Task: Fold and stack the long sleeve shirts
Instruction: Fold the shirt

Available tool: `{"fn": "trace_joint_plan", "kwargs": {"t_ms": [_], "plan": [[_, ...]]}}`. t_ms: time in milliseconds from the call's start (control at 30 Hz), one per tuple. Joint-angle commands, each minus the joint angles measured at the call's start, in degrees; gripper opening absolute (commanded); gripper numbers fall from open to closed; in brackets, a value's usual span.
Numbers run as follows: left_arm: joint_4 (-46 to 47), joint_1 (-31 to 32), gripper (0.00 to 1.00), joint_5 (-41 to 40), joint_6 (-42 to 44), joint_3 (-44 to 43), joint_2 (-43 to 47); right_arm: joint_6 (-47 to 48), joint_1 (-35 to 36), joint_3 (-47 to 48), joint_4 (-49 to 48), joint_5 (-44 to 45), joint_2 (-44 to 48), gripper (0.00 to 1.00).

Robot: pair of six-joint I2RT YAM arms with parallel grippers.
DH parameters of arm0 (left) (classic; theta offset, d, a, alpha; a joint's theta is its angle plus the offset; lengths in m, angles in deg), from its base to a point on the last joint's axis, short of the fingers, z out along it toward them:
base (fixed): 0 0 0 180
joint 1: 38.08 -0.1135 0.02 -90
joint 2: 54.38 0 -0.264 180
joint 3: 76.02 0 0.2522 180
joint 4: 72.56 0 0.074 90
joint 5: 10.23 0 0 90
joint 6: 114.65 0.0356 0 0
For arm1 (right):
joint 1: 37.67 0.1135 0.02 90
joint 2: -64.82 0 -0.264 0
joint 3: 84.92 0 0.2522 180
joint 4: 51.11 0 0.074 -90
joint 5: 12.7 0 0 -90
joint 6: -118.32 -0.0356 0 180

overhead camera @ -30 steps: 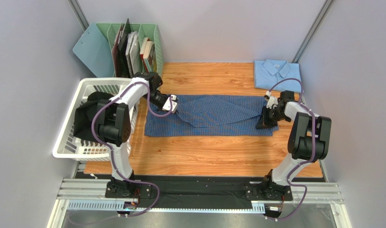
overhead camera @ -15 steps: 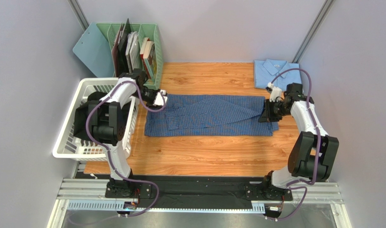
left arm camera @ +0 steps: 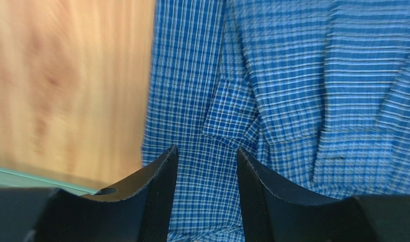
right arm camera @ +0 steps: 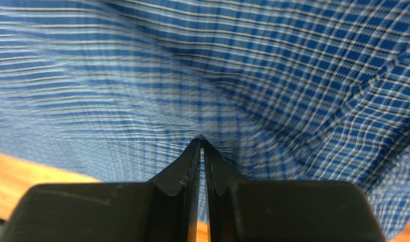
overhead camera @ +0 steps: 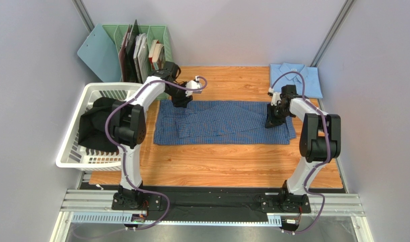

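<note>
The checked shirt (overhead camera: pixel 224 123) lies flat on the worktop (overhead camera: pixel 217 161), long axis left to right; the pale blue shirt (overhead camera: pixel 298 75) sits folded at the far right corner, collar toward the back wall. The left pincer (left arm camera: pixel 206 151) hangs over the checked shirt's far left edge, jaws apart and empty. The right pincer (right arm camera: pixel 201 146), at its right end, is almost closed at a pucker of cloth; whether it grips cannot be told.

Top view: bright, even diffuse light, faint soft shadows on worktop (overhead camera: pixel 217 161), all sharp. Left wrist: worktop left of shirt (left arm camera: pixel 318 75) motion-smeared, jaws soft. Right wrist: shirt check streaked by blur, worst far left.
</note>
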Motion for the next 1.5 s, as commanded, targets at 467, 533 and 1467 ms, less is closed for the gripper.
{"fn": "trace_joint_plan", "kwargs": {"t_ms": [467,533,1467], "plan": [[-14.52,5.63,0.42,-22.09,-5.26,15.99,0.90,3.72,2.60,1.34,1.38,9.57,-4.58,0.11],[-14.45,6.86,0.42,-21.83,-5.79,22.21,4.67,4.43,3.22,2.31,1.64,10.80,-5.63,0.11],[3.57,4.75,0.83,-3.62,-22.94,43.97,40.86,14.11,25.81,48.23,1.29,21.11,-21.39,0.26]]}}
